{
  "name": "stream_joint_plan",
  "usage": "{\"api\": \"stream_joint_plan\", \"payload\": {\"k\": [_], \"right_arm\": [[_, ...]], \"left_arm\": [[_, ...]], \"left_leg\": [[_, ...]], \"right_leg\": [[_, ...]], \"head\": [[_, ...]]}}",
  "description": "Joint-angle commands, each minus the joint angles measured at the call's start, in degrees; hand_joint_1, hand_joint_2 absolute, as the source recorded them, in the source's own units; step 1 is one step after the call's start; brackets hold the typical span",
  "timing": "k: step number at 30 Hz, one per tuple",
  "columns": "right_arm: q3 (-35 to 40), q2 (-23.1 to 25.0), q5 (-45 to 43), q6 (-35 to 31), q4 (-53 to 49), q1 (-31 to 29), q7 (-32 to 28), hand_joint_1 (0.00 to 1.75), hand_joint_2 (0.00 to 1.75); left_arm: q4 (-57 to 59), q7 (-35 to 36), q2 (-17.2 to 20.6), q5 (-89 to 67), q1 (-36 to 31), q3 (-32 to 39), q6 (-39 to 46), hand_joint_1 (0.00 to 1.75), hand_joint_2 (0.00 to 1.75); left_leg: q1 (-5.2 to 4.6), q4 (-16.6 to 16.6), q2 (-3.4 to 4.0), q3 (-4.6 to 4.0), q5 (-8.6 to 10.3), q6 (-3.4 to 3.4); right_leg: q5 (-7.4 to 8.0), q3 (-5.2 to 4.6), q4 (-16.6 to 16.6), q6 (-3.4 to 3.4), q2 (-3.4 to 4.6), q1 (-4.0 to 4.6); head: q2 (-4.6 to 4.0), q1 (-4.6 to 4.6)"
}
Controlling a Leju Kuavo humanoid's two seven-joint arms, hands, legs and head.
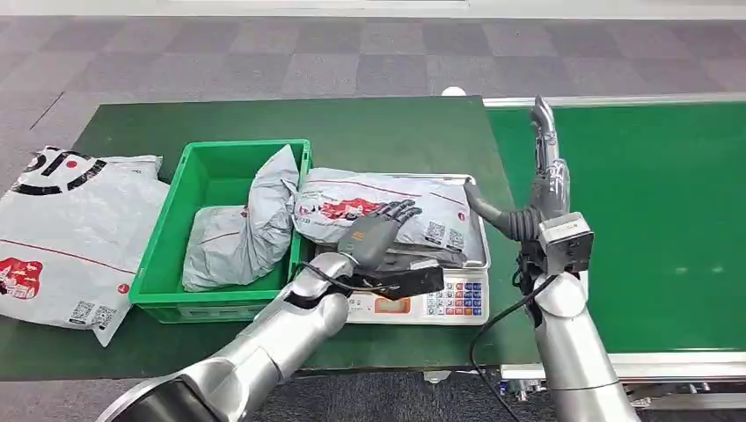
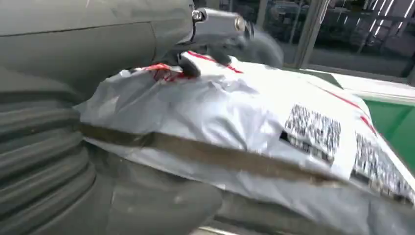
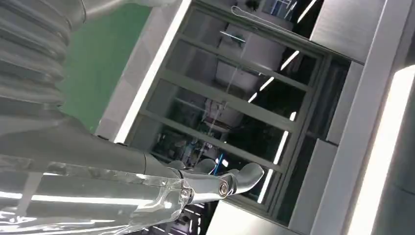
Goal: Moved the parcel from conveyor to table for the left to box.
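A grey-white parcel [image 1: 347, 200] with red print and barcode labels lies on the plate of a weighing scale [image 1: 453, 297]. My left hand [image 1: 380, 230] grips it at its near edge, fingers laid over the top and thumb along the front. In the left wrist view the fingers [image 2: 222, 27] press on the parcel [image 2: 244, 112] from above and the thumb [image 2: 147, 205] sits under its edge. My right hand [image 1: 545, 154] is raised at the near-left edge of the green conveyor [image 1: 660, 220], fingers straight, holding nothing. The right wrist view has the right hand [image 3: 147, 171] against windows.
A green crate [image 1: 158, 264] stands just left of the scale with two grey parcels [image 1: 255, 220] inside, one leaning on its right wall. A large flat mailer bag [image 1: 70, 229] lies at the table's left end. Grey carpet lies beyond the table.
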Motion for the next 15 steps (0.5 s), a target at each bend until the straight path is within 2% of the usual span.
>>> {"api": "stream_joint_plan", "payload": {"k": [1, 12, 15], "right_arm": [[-0.4, -1.6, -0.1, -0.1, 1.0, -0.4, 0.6, 0.0, 1.75], [-0.2, -1.6, 0.3, -0.4, 1.3, -0.5, 0.9, 0.0, 1.75], [0.2, -1.4, 0.5, -0.4, 1.9, -1.2, 1.0, 0.0, 1.75]], "left_arm": [[0.9, -0.7, 0.2, 0.3, -0.4, 4.1, -1.2, 1.75, 1.75], [2.4, 3.7, 0.5, -4.5, -0.9, 2.5, 1.3, 1.75, 1.75], [2.1, 1.9, 0.8, -3.9, -0.5, 3.9, 2.9, 1.75, 1.75]], "left_leg": [[0.03, -0.1, 0.07, 0.18, -0.01, 0.0], [0.0, -0.1, 0.08, 0.13, -0.02, -0.02], [0.02, 0.0, 0.09, 0.1, -0.03, -0.01]], "right_leg": [[0.02, 0.19, -0.2, -0.06, 0.06, 0.04], [0.01, 0.11, -0.1, -0.05, 0.09, 0.02], [0.01, 0.08, -0.1, -0.04, 0.1, 0.03]], "head": [[0.0, 0.0], [0.0, 0.0], [0.0, 0.0]]}}
